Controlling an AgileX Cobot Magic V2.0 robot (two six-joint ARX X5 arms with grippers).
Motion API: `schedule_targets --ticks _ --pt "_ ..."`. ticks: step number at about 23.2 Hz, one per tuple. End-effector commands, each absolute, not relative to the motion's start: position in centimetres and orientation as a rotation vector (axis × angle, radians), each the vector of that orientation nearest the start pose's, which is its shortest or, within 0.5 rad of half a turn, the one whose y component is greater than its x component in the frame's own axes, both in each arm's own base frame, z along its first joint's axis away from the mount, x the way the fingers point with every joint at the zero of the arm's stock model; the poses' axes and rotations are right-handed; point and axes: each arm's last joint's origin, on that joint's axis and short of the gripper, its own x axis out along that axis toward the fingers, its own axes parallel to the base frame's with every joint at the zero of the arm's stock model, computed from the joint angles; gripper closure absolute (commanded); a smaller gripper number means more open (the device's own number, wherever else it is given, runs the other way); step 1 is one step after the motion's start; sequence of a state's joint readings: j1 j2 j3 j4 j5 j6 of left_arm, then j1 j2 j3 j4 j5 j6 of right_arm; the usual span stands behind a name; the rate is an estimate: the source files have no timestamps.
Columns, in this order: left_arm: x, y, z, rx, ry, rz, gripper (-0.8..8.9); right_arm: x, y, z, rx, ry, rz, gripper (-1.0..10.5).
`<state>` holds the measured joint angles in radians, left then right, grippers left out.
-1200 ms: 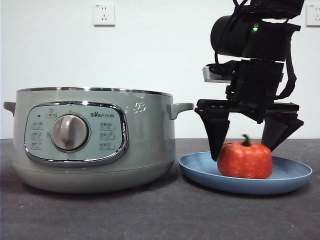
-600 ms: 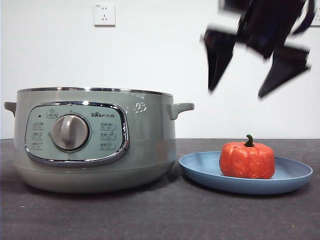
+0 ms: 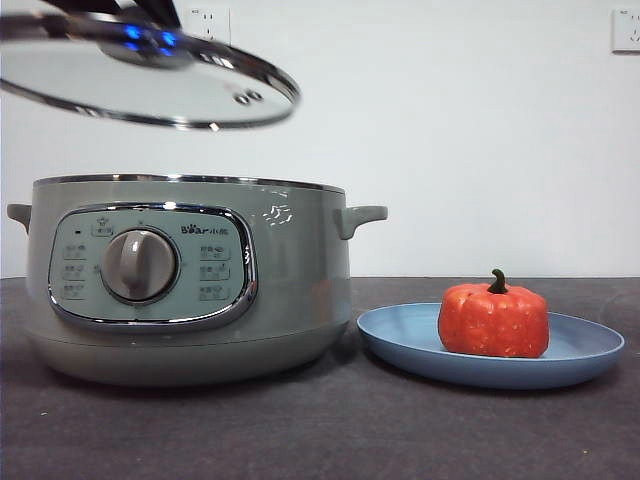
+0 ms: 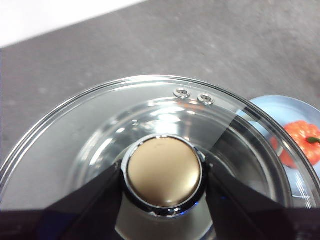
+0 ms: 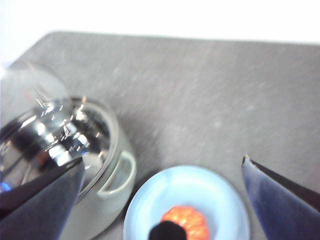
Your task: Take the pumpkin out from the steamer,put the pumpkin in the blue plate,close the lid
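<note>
Grey table, left gripper [image 4: 162, 175] jaws grasping lid [image 3: 150, 80] above steamer [image 3: 190, 280], right gripper [image 5: 160, 200] jaws released.

Robot test bench or lab staged with kitchen props, not a working kitchen. Dark grey matte table [image 3: 300, 430] set against a bare white wall [image 3: 450, 130]; two white wall sockets [image 3: 208, 28] mounted high, nothing plugged in. No counter, sink, hob or cabinets in sight. Domestic items limited to a sage-green steamer [image 3: 190, 280] marked "Bear", its glass lid [image 3: 150, 80] held in the air above the pot, a blue plate [image 3: 490, 350] and a toy-like pumpkin [image 3: 493, 320] resting on it. Black gripper jaws visible at the edges of both wrist views, confirming a robot rig.
</note>
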<state>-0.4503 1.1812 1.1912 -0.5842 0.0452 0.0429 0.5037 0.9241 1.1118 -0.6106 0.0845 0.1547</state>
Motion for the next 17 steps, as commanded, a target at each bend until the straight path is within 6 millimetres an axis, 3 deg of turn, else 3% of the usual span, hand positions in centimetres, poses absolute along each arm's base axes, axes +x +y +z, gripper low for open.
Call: schedule_targets --ticks 1,10,17 --pt "23.1 -11.6 35.6 0.152 0.527 -0.520 8.27 15.2 8.0 38.2 0.039 0.415 0.348 4.1" --pt "25.6 -13.6 32.6 0.178 0.625 -0.537 8.27 14.9 7.7 38.4 0.040 0.400 0.329 4.1" --pt "26.3 -14.6 31.4 0.194 0.662 -0.555 8.27 14.9 7.7 38.4 0.040 0.400 0.329 4.1"
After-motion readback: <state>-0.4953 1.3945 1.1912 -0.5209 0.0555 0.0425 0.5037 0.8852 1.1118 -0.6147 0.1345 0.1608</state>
